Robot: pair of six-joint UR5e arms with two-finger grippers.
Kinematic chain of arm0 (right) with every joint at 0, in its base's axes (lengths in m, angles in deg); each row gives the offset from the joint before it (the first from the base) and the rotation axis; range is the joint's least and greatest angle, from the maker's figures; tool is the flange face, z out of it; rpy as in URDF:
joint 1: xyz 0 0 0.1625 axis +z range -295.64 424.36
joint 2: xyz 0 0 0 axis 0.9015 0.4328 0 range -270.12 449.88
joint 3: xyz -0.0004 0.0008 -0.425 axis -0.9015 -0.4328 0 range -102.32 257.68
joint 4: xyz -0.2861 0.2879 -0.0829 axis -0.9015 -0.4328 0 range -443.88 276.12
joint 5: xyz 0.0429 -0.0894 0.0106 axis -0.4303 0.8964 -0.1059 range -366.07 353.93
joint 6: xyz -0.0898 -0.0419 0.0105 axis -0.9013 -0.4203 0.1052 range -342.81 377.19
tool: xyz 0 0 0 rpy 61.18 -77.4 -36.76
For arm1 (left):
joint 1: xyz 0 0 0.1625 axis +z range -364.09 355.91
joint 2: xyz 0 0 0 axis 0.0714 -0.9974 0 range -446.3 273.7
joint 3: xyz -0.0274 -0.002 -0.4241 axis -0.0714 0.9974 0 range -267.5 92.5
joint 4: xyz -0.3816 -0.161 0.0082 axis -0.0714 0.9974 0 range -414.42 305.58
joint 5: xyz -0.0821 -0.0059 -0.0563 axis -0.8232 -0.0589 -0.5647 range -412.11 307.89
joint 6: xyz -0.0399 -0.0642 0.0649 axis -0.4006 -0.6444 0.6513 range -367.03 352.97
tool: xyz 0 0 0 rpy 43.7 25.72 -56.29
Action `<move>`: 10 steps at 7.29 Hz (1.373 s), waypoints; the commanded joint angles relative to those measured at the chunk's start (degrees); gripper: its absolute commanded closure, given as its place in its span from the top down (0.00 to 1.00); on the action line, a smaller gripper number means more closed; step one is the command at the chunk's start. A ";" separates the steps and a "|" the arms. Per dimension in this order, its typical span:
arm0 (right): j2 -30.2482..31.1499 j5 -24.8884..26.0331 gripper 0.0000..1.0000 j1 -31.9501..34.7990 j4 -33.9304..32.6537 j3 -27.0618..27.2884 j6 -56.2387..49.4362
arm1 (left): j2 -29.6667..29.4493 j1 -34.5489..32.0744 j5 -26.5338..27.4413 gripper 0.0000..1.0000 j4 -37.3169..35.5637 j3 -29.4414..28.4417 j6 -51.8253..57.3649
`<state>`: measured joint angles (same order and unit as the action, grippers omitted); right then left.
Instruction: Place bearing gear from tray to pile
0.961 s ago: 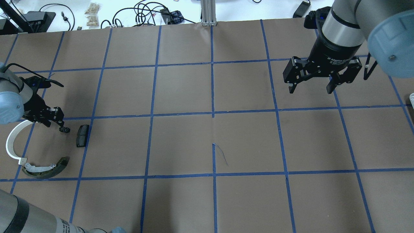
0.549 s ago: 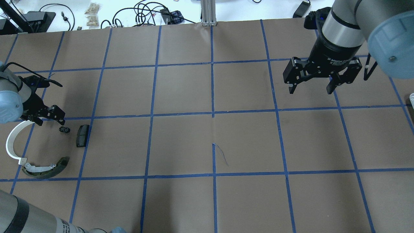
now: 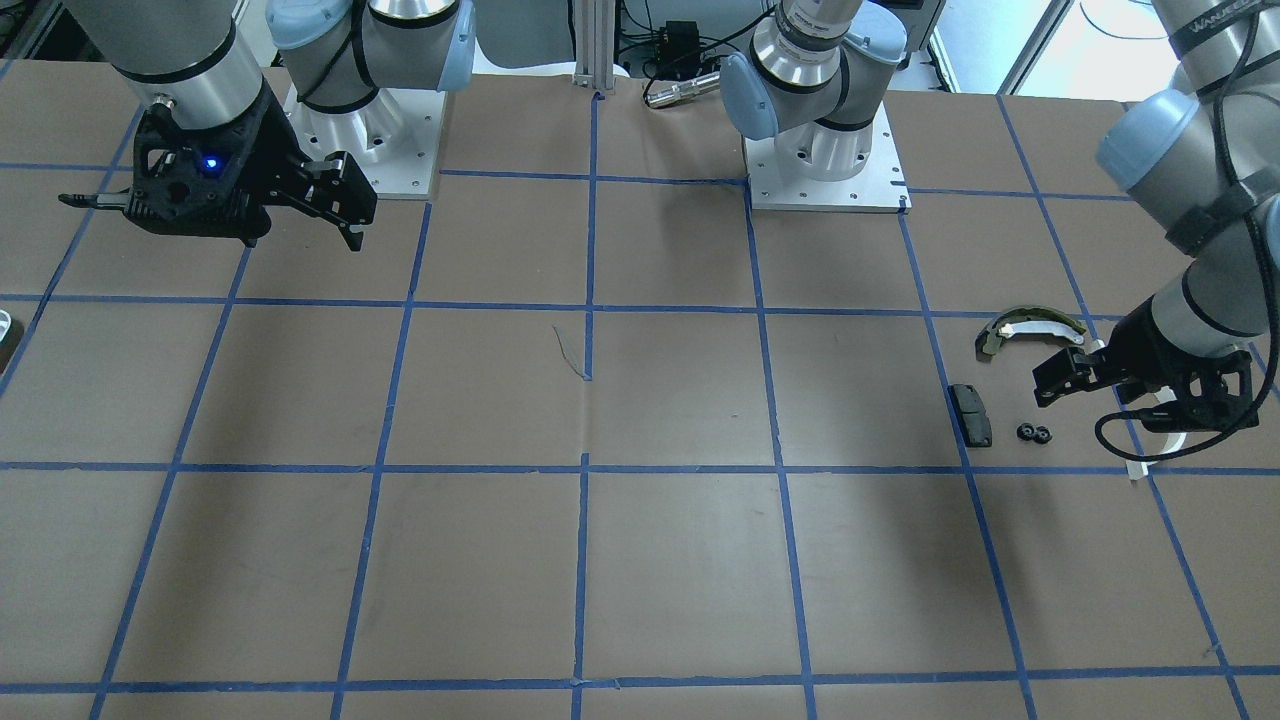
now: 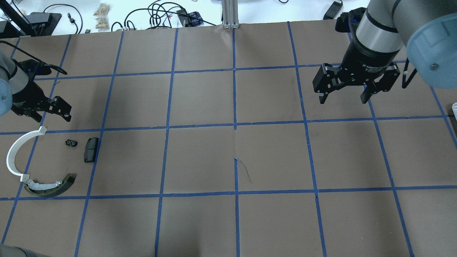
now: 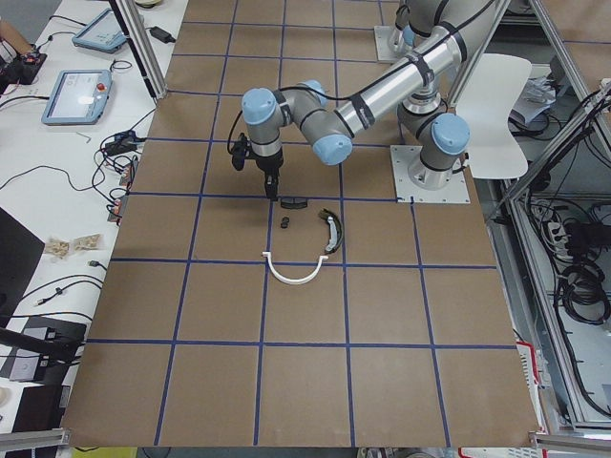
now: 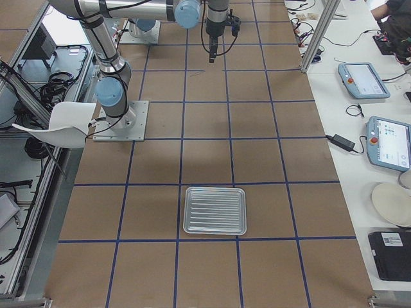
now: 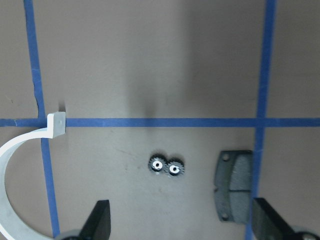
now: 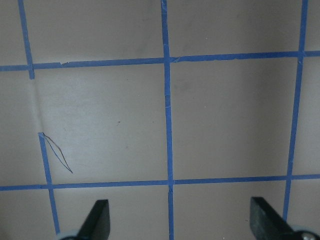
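While the bearing gear [image 4: 71,143] lies flat on the desk [image 4: 200,160], it rests just beside the small black pad [image 4: 90,149], on the pad's side toward the robot's left. A narrow gap of brown paper shows between the two. From the left wrist view the gear reads as two small toothed black rings with pale centres, touching each other. The large thin white arc [image 4: 14,157] curves farther out on that same side of the pad, apart from the gear. The olive-and-white curved shoe [image 4: 50,187] lies closer to the robot than the pad, with one end next to the arc's lower tip. The left end effector [image 7: 182,222] hovers above the desk beyond the pad, away from the robot, fingers spread wide with nothing between them. The right end effector [image 4: 342,100] hangs well apart from the pad, across the desk, also spread wide and empty. The tray [image 6: 215,210] sits far from the pad, toward the desk's right end, and holds nothing.
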<state>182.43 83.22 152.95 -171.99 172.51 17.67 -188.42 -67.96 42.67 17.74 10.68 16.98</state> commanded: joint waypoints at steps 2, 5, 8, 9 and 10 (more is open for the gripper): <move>0.00 -0.08 1.00 0.00 -0.13 0.01 -0.12 | 1.58 -14.49 -0.73 1.00 22.45 -18.84 -21.48; -0.08 0.00 1.00 -0.09 -0.22 0.01 -0.12 | 3.86 -26.36 -1.61 1.00 22.95 -21.18 -27.32; -0.08 0.00 1.00 -0.09 -0.22 0.01 -0.12 | 5.52 -27.80 -7.18 1.00 19.98 -16.29 -27.01; -0.08 0.00 1.00 -0.09 -0.22 0.01 -0.12 | 6.84 -27.54 -8.02 1.00 17.00 -14.35 -23.08; -0.08 -0.08 1.00 0.00 -0.31 0.01 -0.12 | 7.72 -26.49 -7.77 1.00 16.97 -14.07 -21.04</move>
<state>182.34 83.21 152.88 -172.23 172.51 17.55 -181.91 -95.27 35.63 36.01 -4.60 -7.04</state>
